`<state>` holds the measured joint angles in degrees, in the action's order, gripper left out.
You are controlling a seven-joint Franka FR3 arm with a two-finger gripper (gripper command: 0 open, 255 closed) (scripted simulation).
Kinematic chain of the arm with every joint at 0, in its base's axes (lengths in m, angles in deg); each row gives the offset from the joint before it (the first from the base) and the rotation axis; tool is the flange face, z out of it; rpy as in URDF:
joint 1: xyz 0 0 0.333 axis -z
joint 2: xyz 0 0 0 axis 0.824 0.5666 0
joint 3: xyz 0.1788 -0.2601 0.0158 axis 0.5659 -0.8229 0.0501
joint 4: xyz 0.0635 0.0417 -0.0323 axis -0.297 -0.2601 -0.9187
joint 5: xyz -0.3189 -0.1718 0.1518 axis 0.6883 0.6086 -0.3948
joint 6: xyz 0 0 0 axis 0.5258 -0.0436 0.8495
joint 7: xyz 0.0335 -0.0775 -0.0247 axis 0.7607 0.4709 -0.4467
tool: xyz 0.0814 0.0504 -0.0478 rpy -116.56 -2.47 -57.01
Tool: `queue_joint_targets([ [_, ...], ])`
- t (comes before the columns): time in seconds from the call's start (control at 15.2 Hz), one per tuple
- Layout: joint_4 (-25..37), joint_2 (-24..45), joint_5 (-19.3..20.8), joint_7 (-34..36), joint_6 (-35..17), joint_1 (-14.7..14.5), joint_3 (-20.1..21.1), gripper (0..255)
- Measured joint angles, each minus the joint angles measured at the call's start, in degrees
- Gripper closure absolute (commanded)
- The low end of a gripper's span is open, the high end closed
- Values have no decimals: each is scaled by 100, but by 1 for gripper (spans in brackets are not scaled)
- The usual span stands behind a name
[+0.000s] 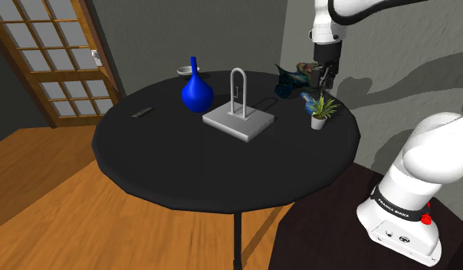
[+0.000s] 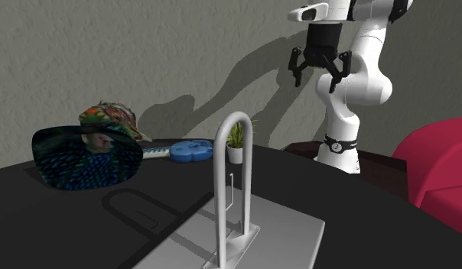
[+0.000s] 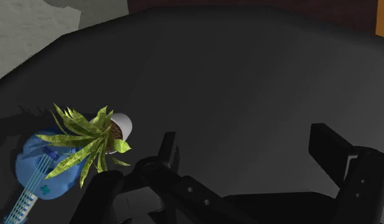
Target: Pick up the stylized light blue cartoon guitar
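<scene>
My pincer (image 2: 321,75) hangs open in the air above the round black table (image 1: 222,176), fingers spread apart and holding nothing. The light blue guitar (image 3: 33,156) lies flat on the tabletop just beside a small potted plant (image 3: 95,133), whose leaves cross over its body in the wrist view. A white loop stand (image 1: 241,123) sits mid-table.

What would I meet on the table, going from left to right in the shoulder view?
small dark flat object → blue vase → grey stand with an arch → potted plant
</scene>
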<state>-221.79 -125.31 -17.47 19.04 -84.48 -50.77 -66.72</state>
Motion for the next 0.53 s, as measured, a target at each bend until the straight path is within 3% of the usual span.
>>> queue_joint_targets([
  [0.53, 204, 1224, 360, 186, -1254, 488, -423, 0],
])
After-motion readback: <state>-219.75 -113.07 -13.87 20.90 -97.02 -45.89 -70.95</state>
